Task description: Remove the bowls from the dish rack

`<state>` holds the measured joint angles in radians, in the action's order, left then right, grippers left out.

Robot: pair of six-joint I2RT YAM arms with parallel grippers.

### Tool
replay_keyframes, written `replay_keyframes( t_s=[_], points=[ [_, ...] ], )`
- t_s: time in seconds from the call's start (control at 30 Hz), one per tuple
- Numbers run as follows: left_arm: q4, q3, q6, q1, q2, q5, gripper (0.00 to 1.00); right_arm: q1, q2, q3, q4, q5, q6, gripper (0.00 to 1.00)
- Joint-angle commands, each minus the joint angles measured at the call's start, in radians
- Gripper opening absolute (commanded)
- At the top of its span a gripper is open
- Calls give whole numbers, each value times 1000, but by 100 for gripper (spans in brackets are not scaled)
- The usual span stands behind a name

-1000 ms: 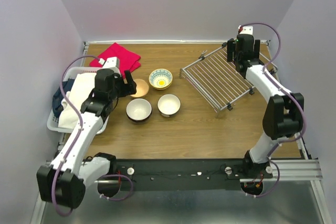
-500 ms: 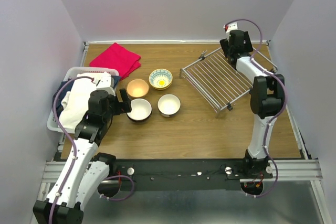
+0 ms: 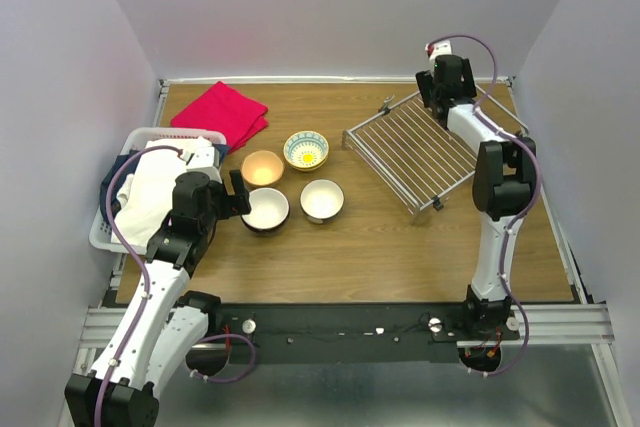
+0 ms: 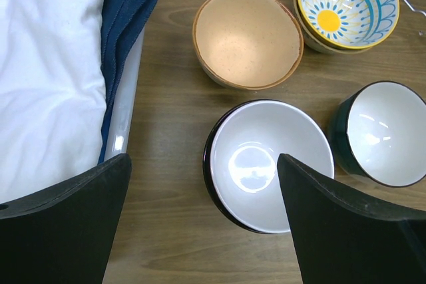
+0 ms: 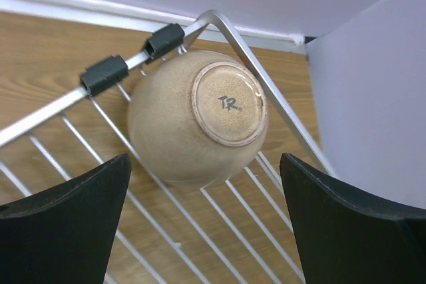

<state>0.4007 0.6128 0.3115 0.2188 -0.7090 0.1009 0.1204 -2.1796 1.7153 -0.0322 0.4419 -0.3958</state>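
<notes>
Four bowls are already on the table left of the dish rack [image 3: 415, 152] in the overhead view: a tan-lined bowl [image 3: 262, 167], a floral bowl [image 3: 306, 150] and two white-lined ones. The left gripper [image 3: 238, 197] hovers at the side of that group farthest from the rack, holding nothing. The right gripper [image 3: 440, 97] is at the rack's far corner, where its wrist hides whatever lies beneath. A white basket [image 3: 112, 232] of laundry and a red cloth [image 3: 222, 112] lie farther left of the rack again.

From the left wrist, the fingers stand wide apart and empty above a black-rimmed bowl [image 4: 269, 164]. The tan-lined bowl and the floral one lie beyond it, and a teal bowl [image 4: 383, 134] is on its rack side.

From the right wrist, an upturned tan bowl [image 5: 196, 118] leans in the rack's corner, foot ring toward the camera. The jaws are spread on either side of it and not yet touching.

That bowl looks to be the step in hand. The round, glazed wall will likely slip, so the fingers should go lower to span its widest part. They should clear the corner rail, then close squarely and lift straight up.

Compared with a second ago, the left arm has drawn back from the tan-lined bowl and away from the rack. The right arm's elbow has swung inward while its wrist stays at the corner.
</notes>
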Motion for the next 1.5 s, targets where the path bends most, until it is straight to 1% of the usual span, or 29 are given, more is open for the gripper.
replay_keyframes(
  t_s=[0.0, 0.03, 0.1, 0.13, 0.2, 0.23, 0.27, 0.43, 0.53, 0.7, 0.77, 0.8, 0.9, 1.23, 1.47],
  points=[
    [-34, -10, -22, 5, 11, 28, 99, -24, 125, -25, 58, -60, 328, 100],
    [-36, -10, -23, 5, 13, 26, 99, -34, 133, -25, 72, -72, 444, 100],
    [-40, -12, -23, 5, 16, 26, 99, -67, 156, -28, 98, -107, 552, 100],
    [-40, -13, -25, 5, 14, 25, 99, -77, 164, -34, 103, -124, 651, 100],
    [-43, -15, -23, 5, 14, 23, 99, -113, 172, -33, 112, -179, 742, 100],
    [-43, -15, -25, 5, 16, 22, 99, -116, 172, -26, 129, -195, 829, 100],
    [-43, -16, -25, 5, 16, 22, 99, -148, 169, -22, 140, -206, 872, 100],
    [-45, -18, -28, 7, 16, 19, 99, -202, 152, -5, 208, -252, 1096, 100],
    [-46, -19, -29, 5, 17, 25, 99, -240, 138, -23, 204, -307, 1190, 100],
    [-46, -18, -29, 5, 25, 36, 99, -291, 107, -56, 144, -423, 1267, 100],
    [-46, -19, -31, 5, 23, 36, 99, -303, 92, -51, 129, -437, 1282, 100],
    [-46, -19, -31, 5, 22, 37, 99, -306, 86, -51, 121, -481, 1288, 100],
    [-45, -21, -32, 5, 23, 43, 99, -320, 64, -60, 95, -515, 1333, 100],
    [-43, -21, -32, 5, 23, 52, 99, -323, 0, -85, 42, -525, 1454, 100],
    [-48, -24, -32, 5, 32, 57, 99, -323, -35, -89, -1, -511, 1485, 100]
  ],
)
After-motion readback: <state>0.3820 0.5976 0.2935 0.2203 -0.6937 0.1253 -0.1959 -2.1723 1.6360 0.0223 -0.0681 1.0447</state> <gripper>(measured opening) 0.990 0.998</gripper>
